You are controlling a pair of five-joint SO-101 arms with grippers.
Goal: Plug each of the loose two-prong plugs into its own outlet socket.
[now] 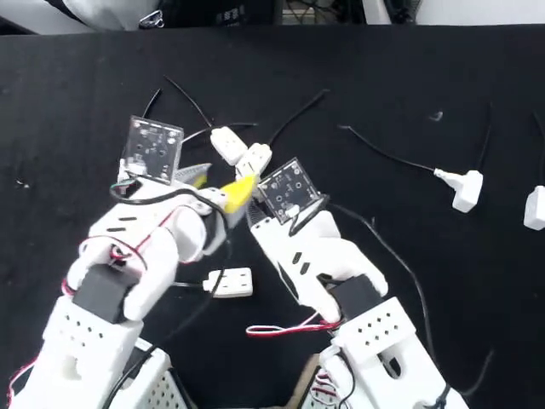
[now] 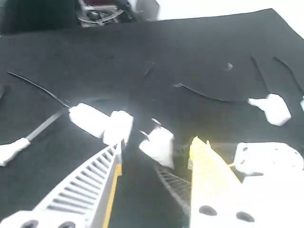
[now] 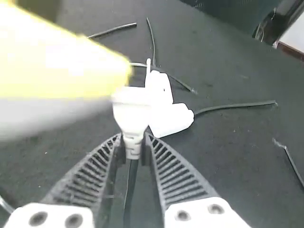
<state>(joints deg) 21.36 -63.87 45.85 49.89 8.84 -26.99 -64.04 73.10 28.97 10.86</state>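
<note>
Table (image 1: 85,85) seen black, plain. Plug (image 3: 130,118) and socket block (image 1: 232,282) white; cords (image 1: 383,153) black. One finger (image 2: 209,166) yellow; ribbed fingers (image 3: 90,175) grey. Arm wires (image 1: 281,328) red.

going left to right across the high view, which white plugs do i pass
held plug in the right gripper → loose plug on its black cable → edge plug. The outlet blocks are not plugs, so they are left out.
</note>
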